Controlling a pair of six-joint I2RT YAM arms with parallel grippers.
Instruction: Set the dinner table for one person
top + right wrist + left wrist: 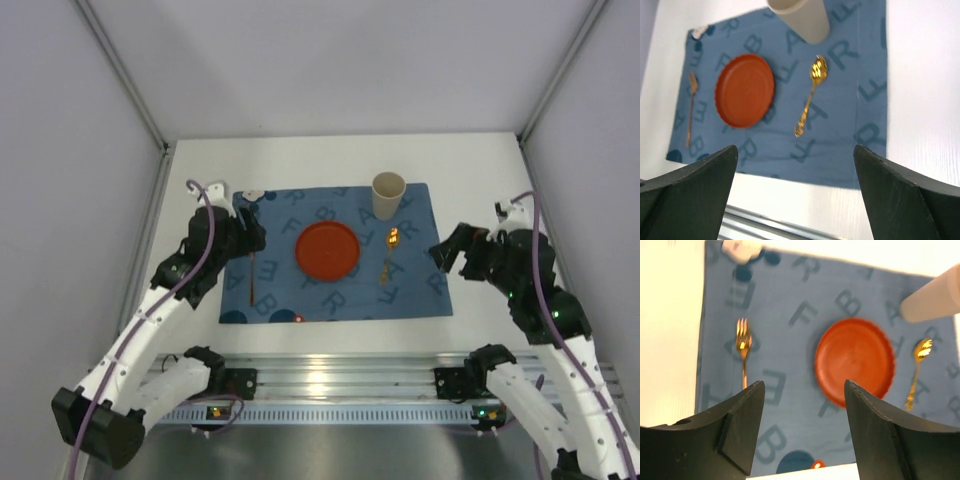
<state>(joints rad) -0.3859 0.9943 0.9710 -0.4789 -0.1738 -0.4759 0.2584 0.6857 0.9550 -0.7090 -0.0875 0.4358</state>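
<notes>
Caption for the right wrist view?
Open right gripper frames blue lettered cloth mat with orange round plate, gold fork, gold spoon, cream cup.

The upright cup [388,192] at 1 o'clock of the orange plate [327,250] stands tallest in the way. The fork [251,275] at 9 and the spoon [388,255] at 3 lie flat, bare mat [420,290] strips between; open worktop [330,160] borders the mat at 12.

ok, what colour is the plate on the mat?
Orange-red plate, clearest in the right wrist view.
</notes>
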